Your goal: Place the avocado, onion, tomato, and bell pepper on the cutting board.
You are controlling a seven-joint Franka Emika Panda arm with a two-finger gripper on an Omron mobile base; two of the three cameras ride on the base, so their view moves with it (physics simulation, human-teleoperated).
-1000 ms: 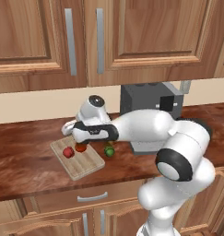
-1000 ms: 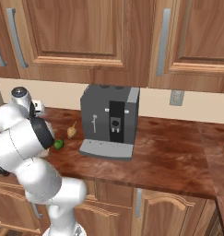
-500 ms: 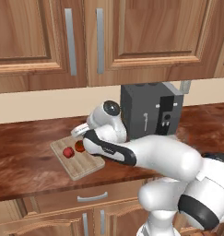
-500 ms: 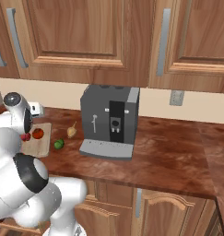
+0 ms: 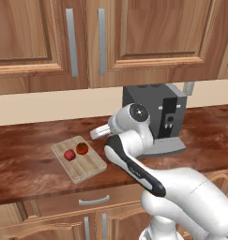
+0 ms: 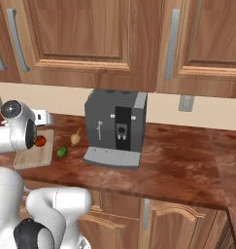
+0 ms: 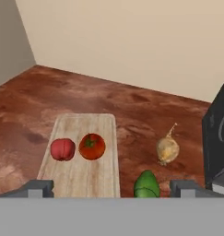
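The light-wood cutting board (image 7: 81, 177) (image 5: 87, 166) (image 6: 27, 158) lies on the brown counter. On it sit the red bell pepper (image 7: 62, 149) (image 5: 69, 155) and the tomato (image 7: 92, 146) (image 5: 81, 148) (image 6: 40, 141), side by side. The green avocado (image 7: 146, 185) (image 6: 62, 152) and the tan onion (image 7: 167, 149) (image 6: 75, 139) rest on the counter between the board and the coffee machine. My gripper (image 7: 112, 189) (image 5: 100, 132) hangs open and empty above the board's near edge, apart from everything, with the avocado just inside its right fingertip (image 7: 185, 186).
A dark grey coffee machine (image 5: 155, 117) (image 6: 117, 127) stands right of the vegetables, close to the onion. Wooden cabinets hang above a beige back wall. Bare counter stretches left of the board and right of the machine.
The arm has risen off the cutting board and drawn back toward the coffee machine. The tomato and bell pepper stay on the board. The jaws stay open.
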